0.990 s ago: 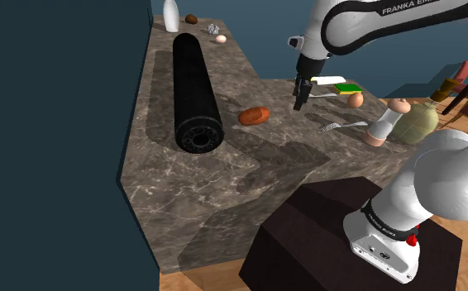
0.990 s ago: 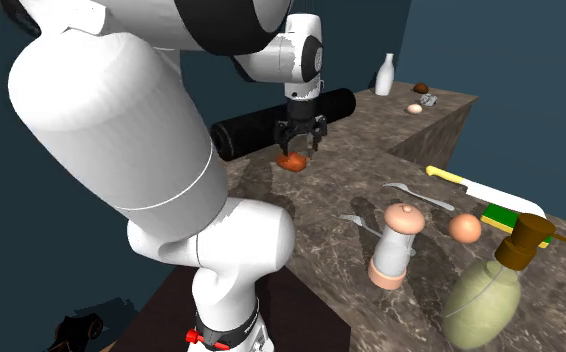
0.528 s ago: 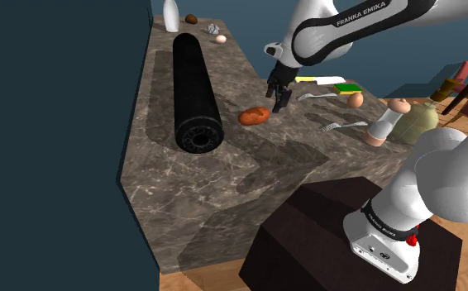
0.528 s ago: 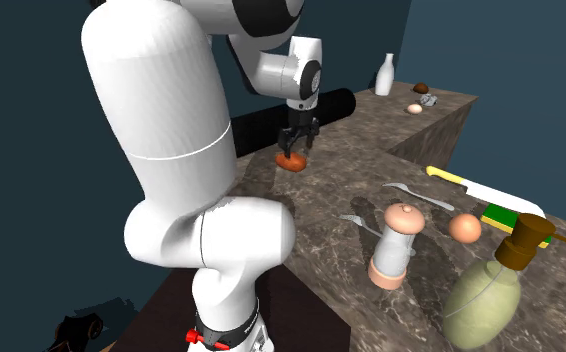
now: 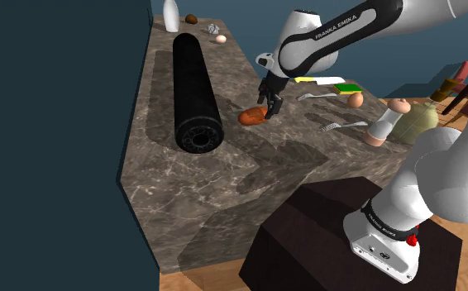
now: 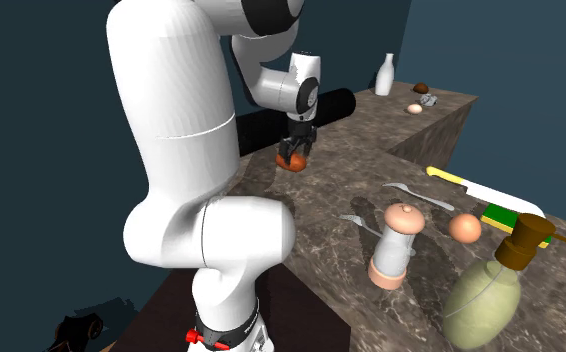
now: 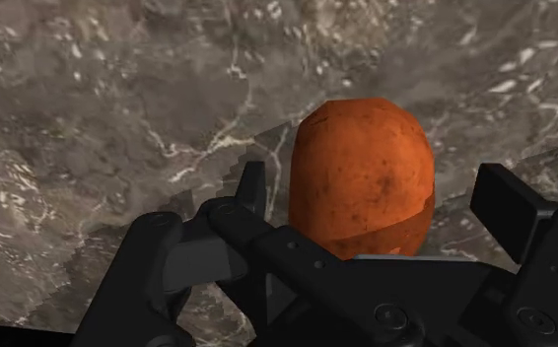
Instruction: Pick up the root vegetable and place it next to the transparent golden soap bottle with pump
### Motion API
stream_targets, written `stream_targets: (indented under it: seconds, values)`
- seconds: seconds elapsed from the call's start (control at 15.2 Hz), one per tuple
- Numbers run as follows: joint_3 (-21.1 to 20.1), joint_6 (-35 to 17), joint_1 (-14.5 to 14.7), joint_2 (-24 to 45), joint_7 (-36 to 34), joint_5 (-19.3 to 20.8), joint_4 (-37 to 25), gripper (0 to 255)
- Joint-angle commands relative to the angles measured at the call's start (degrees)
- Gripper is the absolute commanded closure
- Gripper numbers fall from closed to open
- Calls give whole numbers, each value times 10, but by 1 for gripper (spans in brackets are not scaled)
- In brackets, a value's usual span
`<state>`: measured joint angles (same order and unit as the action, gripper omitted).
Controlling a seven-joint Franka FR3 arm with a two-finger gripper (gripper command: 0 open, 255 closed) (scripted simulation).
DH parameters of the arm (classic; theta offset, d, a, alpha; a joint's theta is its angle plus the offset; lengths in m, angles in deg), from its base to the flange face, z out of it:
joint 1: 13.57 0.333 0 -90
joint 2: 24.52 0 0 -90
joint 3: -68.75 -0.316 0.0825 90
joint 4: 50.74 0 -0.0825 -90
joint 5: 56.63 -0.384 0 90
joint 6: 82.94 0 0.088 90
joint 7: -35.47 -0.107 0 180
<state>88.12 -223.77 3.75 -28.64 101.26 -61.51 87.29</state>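
Wrist view: we see the gripper (image 7: 376, 189) with its fingers (image 7: 252, 192) spread apart, one on each side of the orange-brown vegetable (image 7: 361, 177). There is a gap on both sides, so nothing is clasped. The vegetable lies on the dark marbled counter (image 7: 90, 108).

In the shoulder view the gripper (image 5: 267, 106) hangs low over the vegetable (image 5: 253, 116), which rests on the counter (image 5: 224, 190) near the open end of a long black cylinder (image 5: 195, 91). Whether the fingertips reach the stone we cannot tell; the arm hides that spot.

The soap bottle (image 5: 414, 121) is olive-gold with a brown pump. It stands at the shoulder view's right, well apart from the vegetable, with a pinkish grinder (image 5: 385, 124) just beside it and an egg (image 5: 355, 100) nearby.

The second exterior view shows the same from the other end. The bottle (image 6: 483, 300) is in the foreground, with the grinder (image 6: 393, 245) and the egg (image 6: 464, 228) close to it. Farther back the gripper (image 6: 293, 150) sits directly over the vegetable (image 6: 291, 162), in front of the cylinder (image 6: 326, 105).
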Motion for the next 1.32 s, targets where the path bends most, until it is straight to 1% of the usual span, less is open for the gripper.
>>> stream_targets:
  seconds: [0.0,0.46,0.53,1.12,1.25]
  values:
    - [0,-13,1,9,5,-6,5,0]
    - [0,-13,1,9,5,-6,5,0]
    - [0,-13,1,9,5,-6,5,255]
    - [0,-13,1,9,5,-6,5,255]
    - [0,3,0,-3,-2,2,0,255]
